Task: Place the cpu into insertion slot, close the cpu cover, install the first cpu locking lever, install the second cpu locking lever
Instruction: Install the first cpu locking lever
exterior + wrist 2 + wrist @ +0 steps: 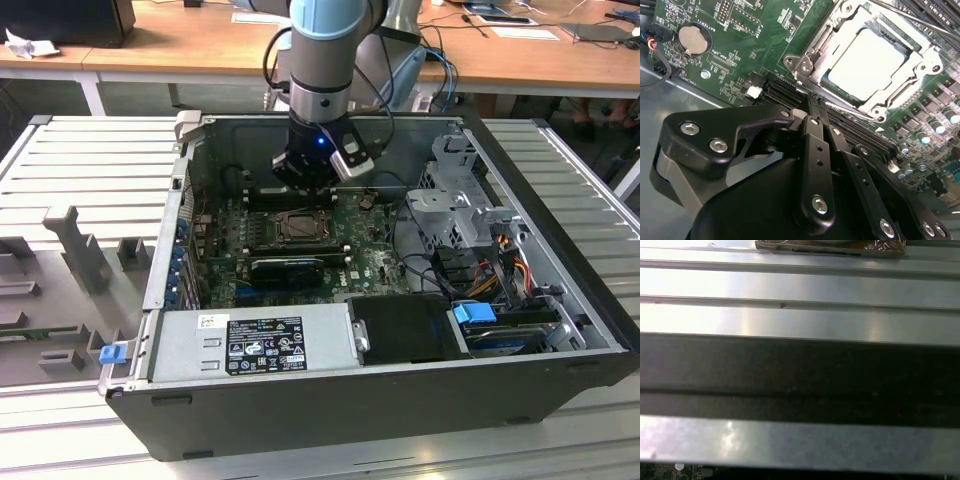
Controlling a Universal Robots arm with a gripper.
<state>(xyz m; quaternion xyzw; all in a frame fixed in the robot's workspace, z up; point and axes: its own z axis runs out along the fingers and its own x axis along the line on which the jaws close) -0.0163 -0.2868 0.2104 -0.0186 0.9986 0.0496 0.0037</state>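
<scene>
In the second wrist view the cpu (865, 60) lies flat in its socket, pale silver face up. The cpu cover (812, 49), a shiny metal frame, lies down around it with the chip showing through its window. A thin metal lever rod (920, 22) runs along the socket's far side. My gripper (813, 102) hangs just beside the socket over the memory slots, its two black fingers (815, 145) pressed together with nothing between them. In the exterior view the gripper (305, 185) hovers low over the board just behind the insertion slot (300, 228).
A long black card (288, 268) lies in front of the socket. The power supply (255, 342), a drive cage (465, 190) with loose cables and the case walls (185, 200) close in the board. A coin battery (692, 39) sits on the board. Ribbed metal (800, 285) surrounds the case.
</scene>
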